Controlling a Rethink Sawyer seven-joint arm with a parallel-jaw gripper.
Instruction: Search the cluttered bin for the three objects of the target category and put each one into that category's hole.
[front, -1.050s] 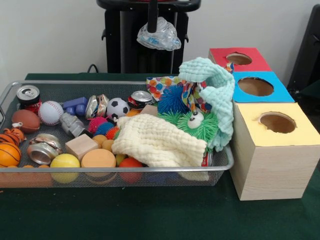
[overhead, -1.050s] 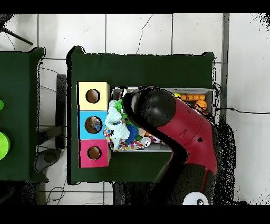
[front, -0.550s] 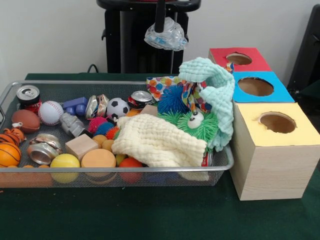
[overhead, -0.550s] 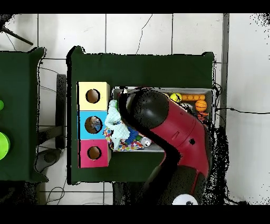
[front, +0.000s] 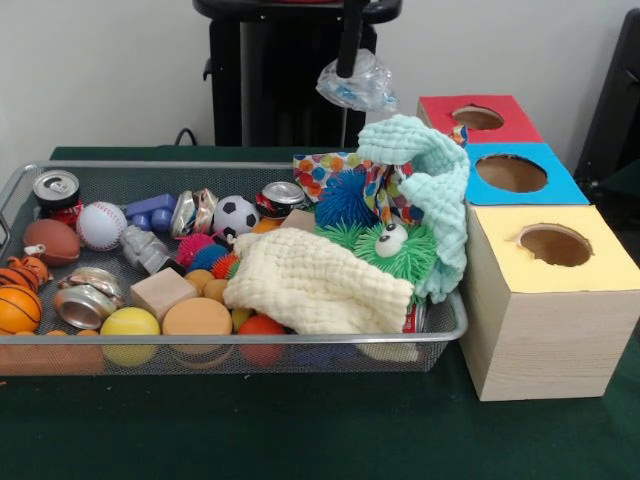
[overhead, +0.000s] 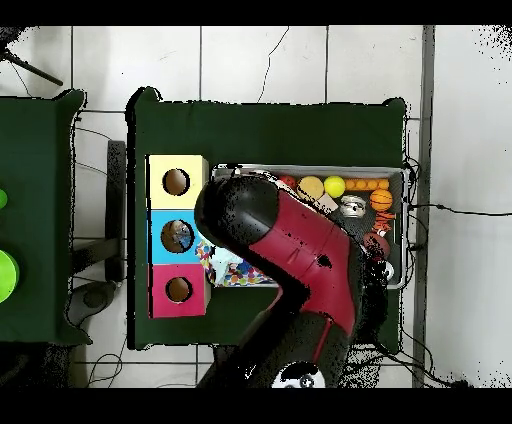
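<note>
clear crushed plastic bottle (front: 358, 84) hangs clamped in the gripper (front: 347, 68) above the bin's (front: 240, 168) back edge | boxes sit off to the picture's right | yellow box hole lies nearest

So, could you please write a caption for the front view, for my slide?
Gripper carrying a crumpled clear plastic bottle above a wire mesh bin of toys, towards three boxes with holes.

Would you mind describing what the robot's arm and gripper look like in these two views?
From overhead, the arm is a bulky, rounded red shell with black joint sections and a large black dome at its end; a small white marking shows near its base. In the front view, only a slim black stem of the gripper shows, coming down from the top edge.
</note>
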